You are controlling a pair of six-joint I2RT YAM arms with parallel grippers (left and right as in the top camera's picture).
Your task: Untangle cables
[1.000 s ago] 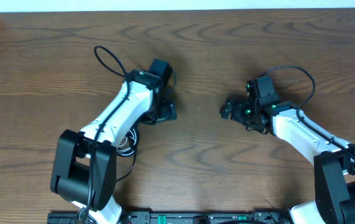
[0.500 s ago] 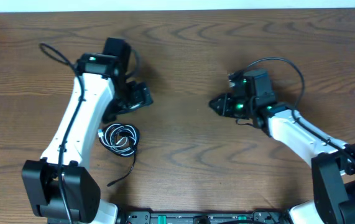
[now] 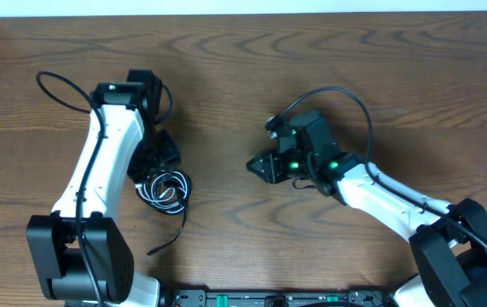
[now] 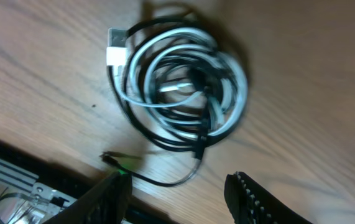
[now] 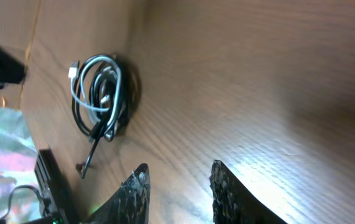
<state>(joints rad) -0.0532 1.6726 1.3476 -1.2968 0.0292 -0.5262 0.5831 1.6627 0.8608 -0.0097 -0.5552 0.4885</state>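
My surface [image 3: 226, 77] is dark brown with wavy wood grain. The white cable [image 4: 116, 55] looks pale grey along its loops, with a white plug. The other cables [image 4: 133, 121] are black. My left claw [image 4: 180, 196] and right claw [image 5: 180, 193] are black. My arms [image 3: 107, 162] are white with black joints.

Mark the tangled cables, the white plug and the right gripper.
tangled cables [image 4: 183, 87], left wrist view, middle of the coil.
white plug [image 4: 116, 53], left wrist view, body of the plug at the coil's upper-left edge.
right gripper [image 5: 179, 168], right wrist view, midway between the tips of its open fingers.
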